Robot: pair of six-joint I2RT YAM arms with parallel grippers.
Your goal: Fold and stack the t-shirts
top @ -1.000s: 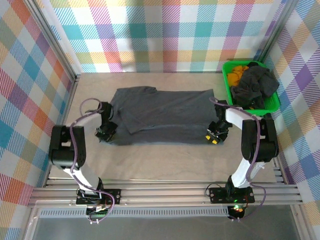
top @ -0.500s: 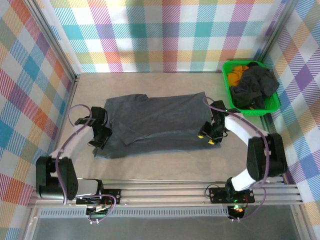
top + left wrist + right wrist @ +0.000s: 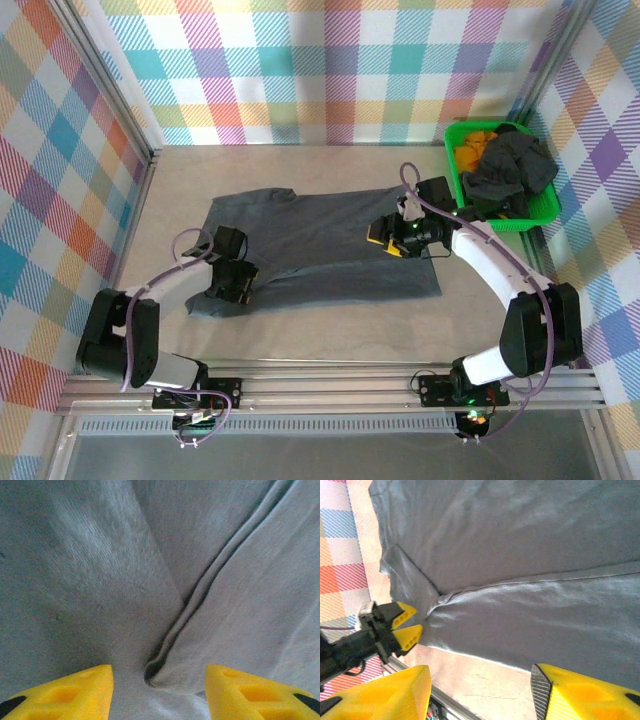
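Top external view gives me the tabletop [image 3: 330, 320] with one dark t-shirt [image 3: 330, 235] spread flat across its middle, a flap [image 3: 535, 610] along its near side lying over the layer beneath. More t-shirts [image 3: 512, 172] sit crumpled in the green bin [image 3: 452, 160] at the far right. My left tool [image 3: 232, 283] is low over the shirt's near left end and my right tool [image 3: 388, 238] hovers above its right half. Both have their fingers parted and hold nothing. The left wrist view puts the flap's corner [image 3: 152, 672] just between my fingertips, on the cloth below them. I judge another fold is the step in hand. To do it well, I should pinch every layer at matching spots on each end and lift evenly so the flap does not slide apart. Then I should carry both ends across together and lay the cloth down smooth before letting go.
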